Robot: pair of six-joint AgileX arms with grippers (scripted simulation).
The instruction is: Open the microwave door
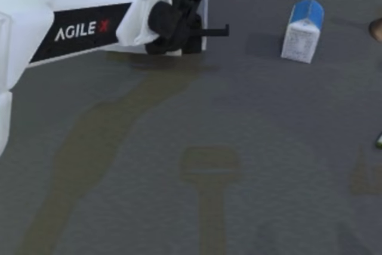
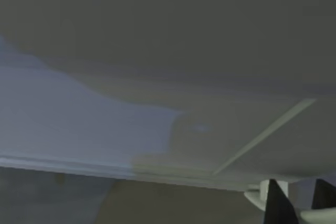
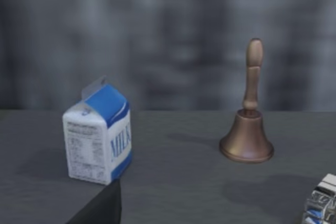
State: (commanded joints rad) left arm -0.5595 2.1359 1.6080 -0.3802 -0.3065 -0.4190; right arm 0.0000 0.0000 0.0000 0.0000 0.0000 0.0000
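Observation:
The microwave [image 1: 205, 10] stands at the table's back left and is mostly hidden under my left arm. Only a white edge and a pale strip of it show in the top view. My left gripper [image 1: 179, 25] is pressed up against its front. In the left wrist view the microwave door [image 2: 157, 103] fills the picture at a grazing angle. The white bar handle [image 2: 261, 195] runs between the two dark fingertips [image 2: 278, 205] of my left gripper [image 2: 300, 195], which is shut on it. My right gripper [image 3: 102, 208] is out of the top view, over the table's right side.
A blue-and-white milk carton [image 1: 303, 31] stands at the back right, also seen as the carton [image 3: 100, 140] in the right wrist view. A brown hand bell [image 3: 248, 135] stands farther right, at the edge as the bell [image 1: 376, 28]. A small shiny object [image 3: 321, 203] lies near it.

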